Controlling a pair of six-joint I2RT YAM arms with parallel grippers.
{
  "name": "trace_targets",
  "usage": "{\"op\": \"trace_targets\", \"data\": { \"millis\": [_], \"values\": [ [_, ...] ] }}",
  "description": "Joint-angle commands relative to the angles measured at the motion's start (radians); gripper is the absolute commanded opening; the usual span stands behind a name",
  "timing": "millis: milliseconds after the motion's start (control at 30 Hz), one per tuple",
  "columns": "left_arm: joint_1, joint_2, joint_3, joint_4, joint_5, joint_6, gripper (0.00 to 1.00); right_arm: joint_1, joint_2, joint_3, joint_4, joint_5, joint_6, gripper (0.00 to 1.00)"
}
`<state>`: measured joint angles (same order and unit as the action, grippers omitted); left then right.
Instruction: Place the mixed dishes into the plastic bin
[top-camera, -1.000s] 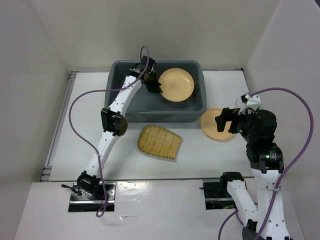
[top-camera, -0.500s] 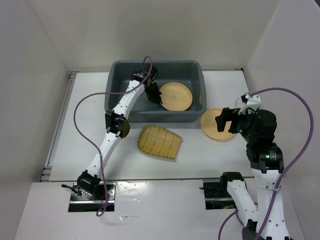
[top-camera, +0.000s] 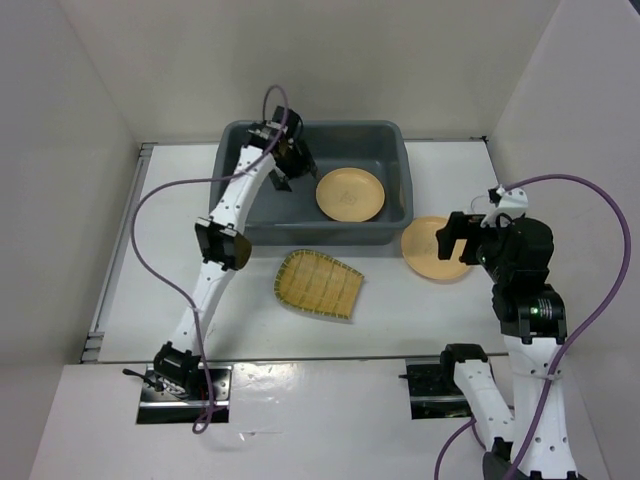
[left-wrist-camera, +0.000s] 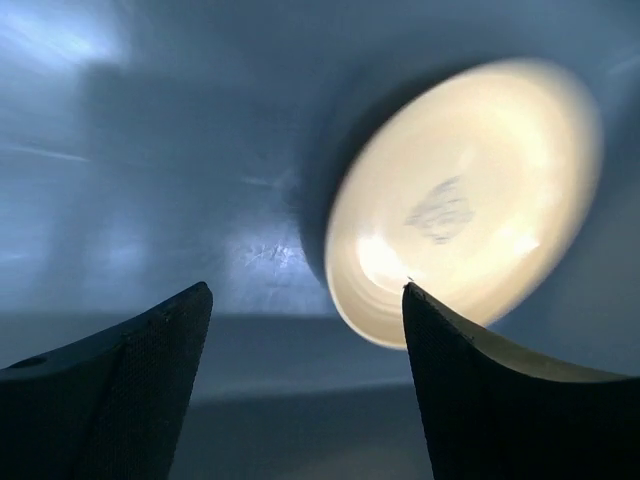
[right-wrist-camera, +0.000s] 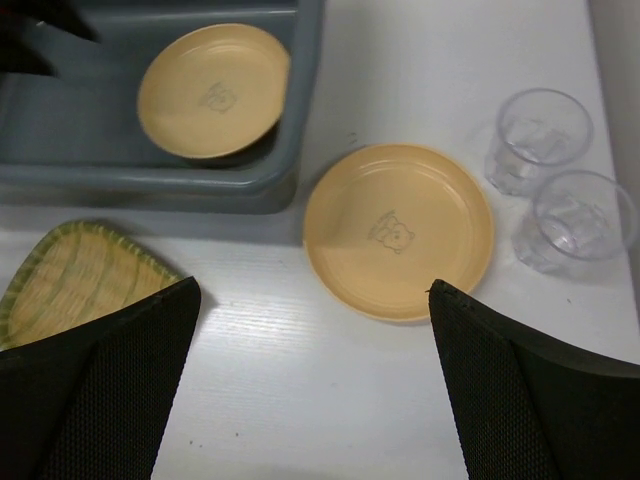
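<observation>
Well, the left tool (left-wrist-camera: 306, 292) gapes empty inside the plastic bin (top-camera: 320, 234) beside the binned plate (top-camera: 350, 193); the right tool (right-wrist-camera: 314, 288) hangs wide open over the worktop plate (right-wrist-camera: 398, 230).

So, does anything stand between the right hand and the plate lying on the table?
Nothing visible does. The right hand hangs open over the plate, which lies bare; two clear glasses stand beside it, apart from it.

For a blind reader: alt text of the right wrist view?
A round tan-orange plate lies below the open right gripper. A second plate lies in the dark grey plastic bin; a yellow ribbed tray and two clear glasses are outside.
</observation>
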<state>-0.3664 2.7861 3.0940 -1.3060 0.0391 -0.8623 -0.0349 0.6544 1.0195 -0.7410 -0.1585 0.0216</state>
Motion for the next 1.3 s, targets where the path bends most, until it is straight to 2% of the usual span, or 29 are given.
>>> {"op": "trace_targets", "data": {
  "millis": [0,33,100,167,200,233,300,333,367,400,433,467,500,533,600,633,767,833,867,1033,1100,1267],
  "values": [
    [0.000,-0.310,0.041,0.033,-0.226,0.055,0.84,-0.060,0.005,-0.013,0.052,0.157,0.080,0.99],
    [-0.015,-0.342,0.041,0.033,-0.328,0.106,0.84,-0.078,0.005,-0.013,0.052,0.213,0.096,0.99],
    [-0.078,-0.422,0.041,0.007,-0.437,0.153,0.84,-0.089,0.005,-0.013,0.052,0.255,0.119,0.99],
    [-0.124,-0.486,0.014,0.007,-0.510,0.271,0.84,-0.089,0.014,-0.013,0.052,0.214,0.120,0.99],
    [-0.161,-0.514,-0.020,0.007,-0.525,0.284,0.84,-0.089,0.028,-0.013,0.052,0.188,0.107,0.99],
    [-0.170,-0.584,-0.150,0.007,-0.525,0.260,0.85,-0.089,0.060,-0.004,0.043,0.159,0.095,0.99],
    [-0.192,-0.658,-0.309,0.007,-0.547,0.217,0.85,-0.089,0.112,-0.004,0.043,0.145,0.095,0.99],
    [-0.221,-0.734,-0.393,0.007,-0.574,0.192,0.87,-0.089,0.187,0.005,0.043,0.157,0.095,0.99],
    [-0.233,-0.784,-0.601,0.043,-0.611,0.172,0.87,-0.089,0.229,0.014,0.022,0.101,0.083,0.99],
    [-0.242,-0.845,-0.738,0.091,-0.611,0.161,0.87,-0.098,0.263,0.024,0.022,0.056,0.055,0.99],
    [-0.243,-1.007,-0.894,0.247,-0.581,0.161,0.87,-0.099,0.304,0.024,0.022,0.022,0.014,0.99],
    [-0.243,-1.104,-1.054,0.340,-0.540,0.161,0.87,-0.099,0.319,0.024,0.022,-0.036,-0.001,0.99],
    [-0.208,-1.298,-1.350,0.419,-0.491,0.161,0.88,-0.099,0.332,0.024,0.012,-0.076,-0.046,0.99],
    [-0.186,-1.389,-1.471,0.521,-0.451,0.137,0.88,-0.099,0.332,0.024,0.012,-0.110,-0.066,0.99],
    [-0.146,-1.590,-1.644,0.560,-0.369,0.121,0.89,-0.099,0.318,0.024,0.023,-0.159,-0.087,0.99],
    [-0.119,-1.635,-1.738,0.551,-0.346,0.121,0.91,-0.099,0.303,0.005,0.023,-0.159,-0.088,0.99],
    [-0.074,-1.786,-1.911,0.548,-0.185,0.134,0.91,-0.048,0.280,0.005,0.032,-0.219,-0.144,0.99],
    [-0.065,-1.852,-1.997,0.602,-0.056,0.099,0.91,-0.039,0.313,0.005,0.032,-0.219,-0.144,0.99],
    [-0.065,-1.867,-2.075,0.617,-0.026,0.076,0.93,-0.039,0.324,0.005,0.032,-0.219,-0.144,0.99],
    [-0.065,-1.961,-2.250,0.723,0.146,-0.024,0.95,-0.051,0.359,0.005,0.012,-0.228,-0.153,0.99],
    [-0.065,-1.993,-2.281,0.723,0.160,-0.033,0.95,-0.040,0.370,0.017,0.000,-0.228,-0.140,0.99],
    [-0.065,-2.044,-2.299,0.702,0.170,-0.034,0.96,-0.016,0.439,0.131,-0.067,-0.080,-0.051,0.99]
  ]
}}
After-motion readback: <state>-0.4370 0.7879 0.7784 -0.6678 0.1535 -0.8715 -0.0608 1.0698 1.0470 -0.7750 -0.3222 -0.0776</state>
